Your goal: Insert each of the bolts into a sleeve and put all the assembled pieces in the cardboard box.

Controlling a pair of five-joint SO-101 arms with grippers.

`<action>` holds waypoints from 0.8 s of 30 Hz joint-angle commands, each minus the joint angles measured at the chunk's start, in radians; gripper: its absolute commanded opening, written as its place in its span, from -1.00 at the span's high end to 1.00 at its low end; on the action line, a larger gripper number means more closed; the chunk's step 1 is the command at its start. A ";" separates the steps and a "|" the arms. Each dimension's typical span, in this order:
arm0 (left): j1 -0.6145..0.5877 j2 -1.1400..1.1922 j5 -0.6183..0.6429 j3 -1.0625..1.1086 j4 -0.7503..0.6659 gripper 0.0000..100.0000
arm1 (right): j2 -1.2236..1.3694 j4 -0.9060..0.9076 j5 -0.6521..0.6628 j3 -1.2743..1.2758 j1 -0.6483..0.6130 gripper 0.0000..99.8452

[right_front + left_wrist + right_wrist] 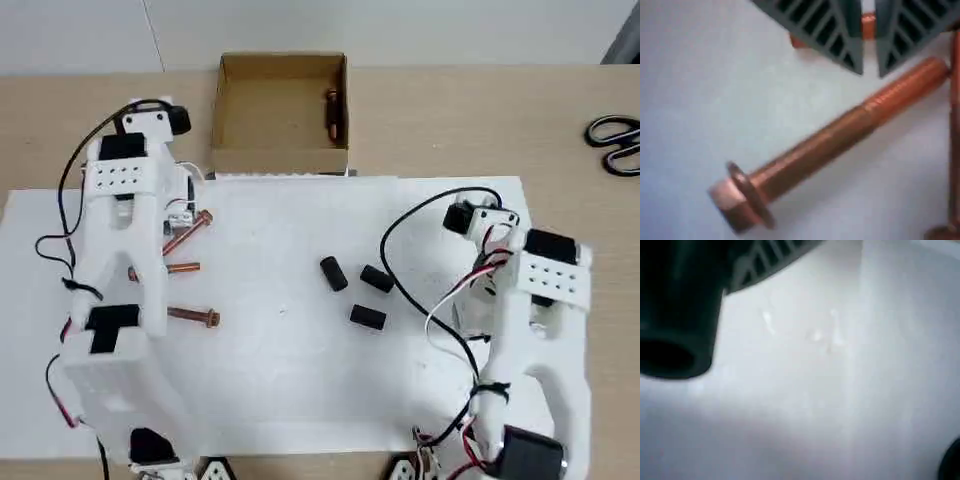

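My left gripper (869,69) hangs low over the white sheet, its grey ribbed fingers (830,30) open above a copper bolt (868,24) that shows between them. A second copper bolt (840,135) lies flat just below it, and a third (955,125) lies beside that. From above, three bolts (195,317) lie by the left arm. My right gripper (488,285) is shut on a black sleeve (675,315), held just above the sheet with its hollow end showing. Three more black sleeves (367,318) lie mid-sheet. The cardboard box (225,110) holds one assembled piece (335,110).
A white sheet (300,380) covers the table between the arms. Scissors (615,140) lie at the far right on the bare wood. Black cables (420,300) loop from the right arm near the sleeves. A dark object (952,460) shows at the edge of the right wrist view.
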 commanded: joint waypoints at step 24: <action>-0.120 0.410 -0.176 -0.570 0.150 0.86 | -0.042 -0.021 0.041 0.000 0.008 0.98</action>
